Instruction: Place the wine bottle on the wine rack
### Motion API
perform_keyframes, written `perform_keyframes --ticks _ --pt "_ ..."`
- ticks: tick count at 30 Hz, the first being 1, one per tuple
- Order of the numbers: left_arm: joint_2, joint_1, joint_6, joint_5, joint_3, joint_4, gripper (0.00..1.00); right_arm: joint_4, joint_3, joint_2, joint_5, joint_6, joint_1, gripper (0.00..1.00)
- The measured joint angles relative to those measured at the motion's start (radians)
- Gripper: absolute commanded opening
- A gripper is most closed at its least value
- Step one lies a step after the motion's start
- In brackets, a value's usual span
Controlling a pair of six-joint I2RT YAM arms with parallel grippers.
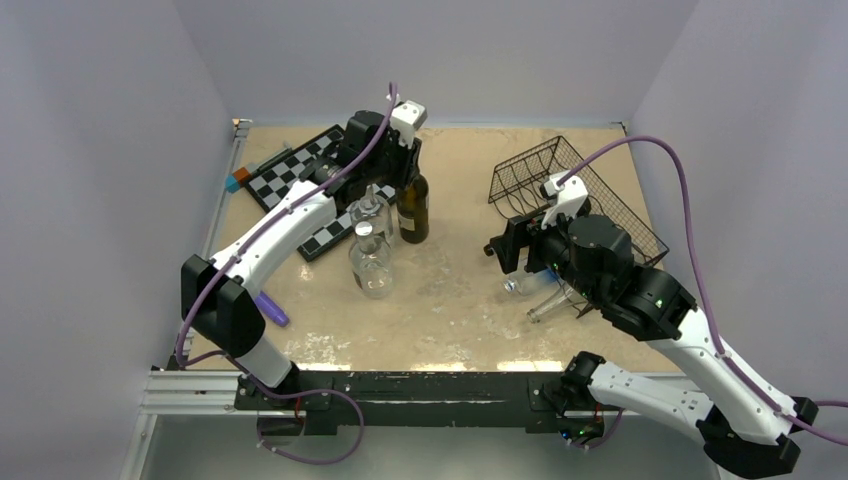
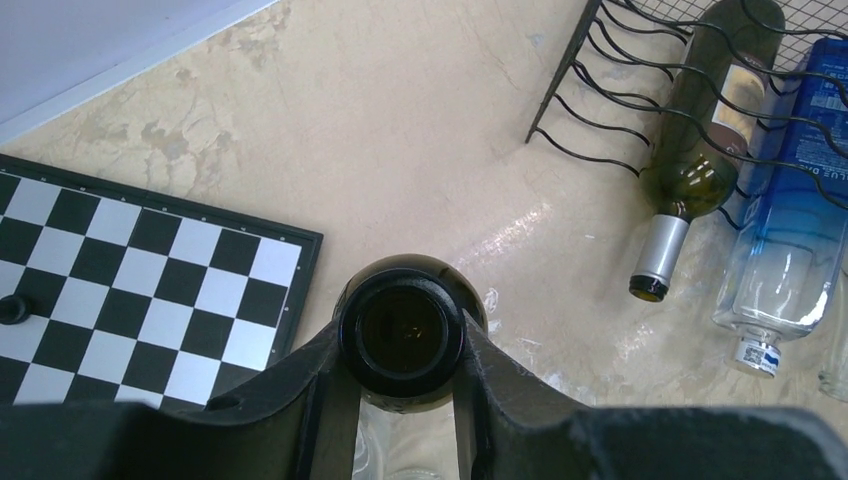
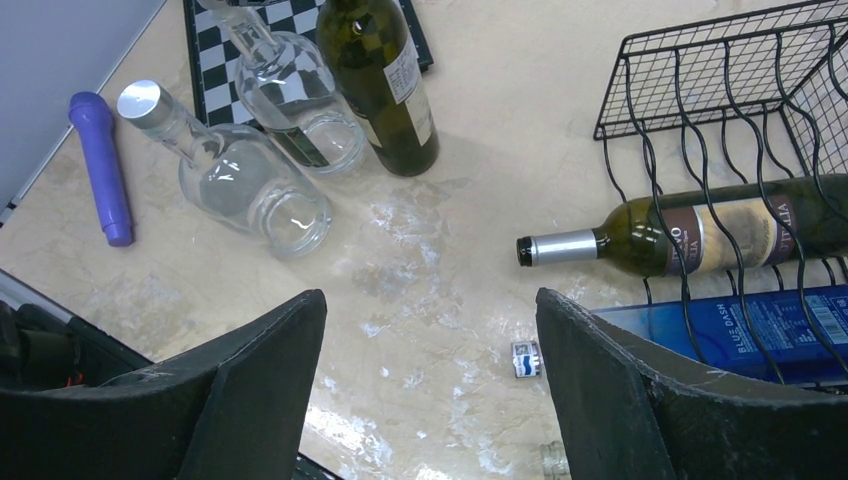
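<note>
A dark green wine bottle (image 1: 413,210) stands upright on the table beside the chessboard (image 1: 300,180). My left gripper (image 1: 410,165) is shut on its neck from above. In the left wrist view both fingers press the sides of the bottle's mouth (image 2: 403,335). The black wire wine rack (image 1: 530,170) lies at the right rear, with another wine bottle (image 3: 690,235) and a blue bottle (image 3: 740,325) resting in it. In front of the rack my right gripper (image 1: 505,250) hangs open over the table with nothing between its fingers (image 3: 260,380).
Two clear glass bottles (image 1: 372,262) (image 1: 370,212) stand close to the held bottle's left front. A purple cylinder (image 1: 270,308) lies near the left arm's base. The chessboard (image 2: 120,290) carries a small black piece. Walls close in on three sides.
</note>
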Motion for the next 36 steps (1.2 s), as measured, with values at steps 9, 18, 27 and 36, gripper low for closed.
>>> perform_keyframes --ticks 9,18,27,36 --pt "-0.021 -0.005 0.004 0.1 0.074 -0.153 0.0 0.05 -0.046 -0.023 -0.05 -0.057 0.0 0.98" --pt "-0.191 -0.045 -0.004 0.265 0.242 -0.277 0.0 0.254 -0.132 -0.006 -0.242 -0.175 0.016 0.98" --pt "-0.332 -0.114 -0.033 0.383 0.29 -0.305 0.0 0.475 -0.192 0.081 -0.336 -0.386 0.076 0.98" --pt "-0.333 -0.126 -0.064 0.418 0.304 -0.333 0.0 0.602 -0.229 0.113 -0.446 -0.47 0.096 0.98"
